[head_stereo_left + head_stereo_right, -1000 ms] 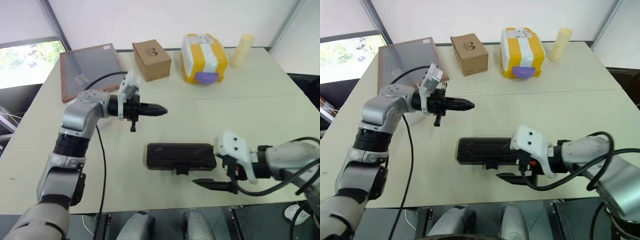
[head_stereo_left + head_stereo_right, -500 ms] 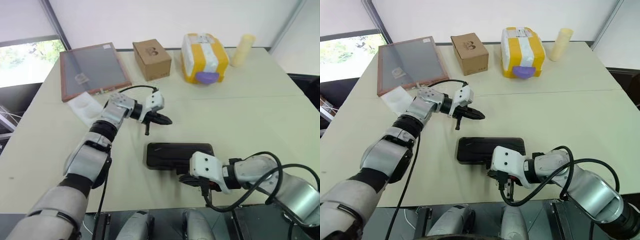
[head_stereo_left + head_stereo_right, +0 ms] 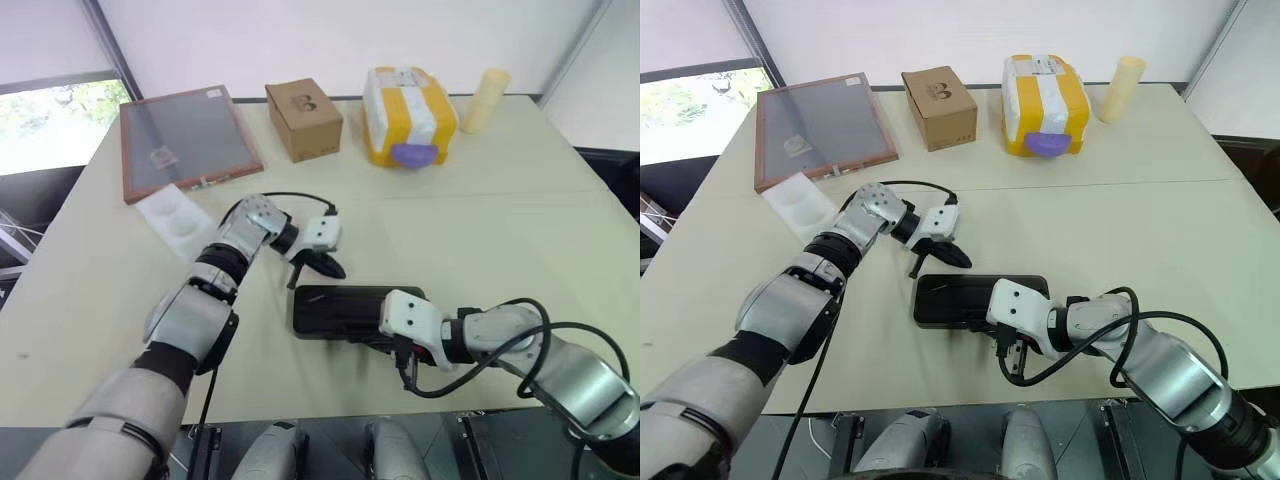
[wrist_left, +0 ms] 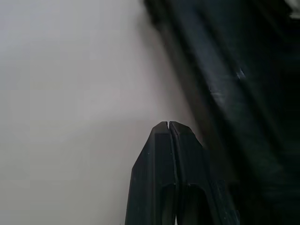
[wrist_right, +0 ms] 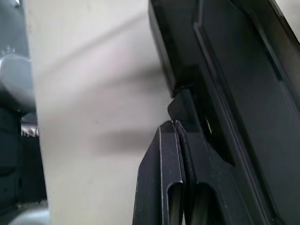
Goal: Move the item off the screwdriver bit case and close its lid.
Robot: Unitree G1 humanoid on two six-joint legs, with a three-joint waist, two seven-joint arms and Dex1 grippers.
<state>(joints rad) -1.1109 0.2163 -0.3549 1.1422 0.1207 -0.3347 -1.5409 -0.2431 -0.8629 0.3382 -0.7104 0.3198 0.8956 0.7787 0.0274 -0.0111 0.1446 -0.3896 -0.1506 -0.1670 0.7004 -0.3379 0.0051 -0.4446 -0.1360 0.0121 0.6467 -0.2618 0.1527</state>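
The left arm (image 3: 195, 310) and right arm (image 3: 565, 365) are silver-grey jointed segments with darker bands. Each wrist carries a blocky white housing (image 3: 403, 313). The left end effector (image 3: 338, 269) and right end effector (image 3: 1007, 372) have tapered black fingers. A black cable (image 3: 500, 352) loops beside each forearm.

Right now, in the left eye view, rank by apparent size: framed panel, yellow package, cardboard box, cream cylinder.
Largest first:
1. framed panel
2. yellow package
3. cardboard box, only slightly smaller
4. cream cylinder

We see a flat black plastic bit case (image 3: 340, 310), faintly glossy, on a smooth matt cream tabletop (image 3: 500, 230); at twelve o'clock, a brown cardboard box (image 3: 303, 120).
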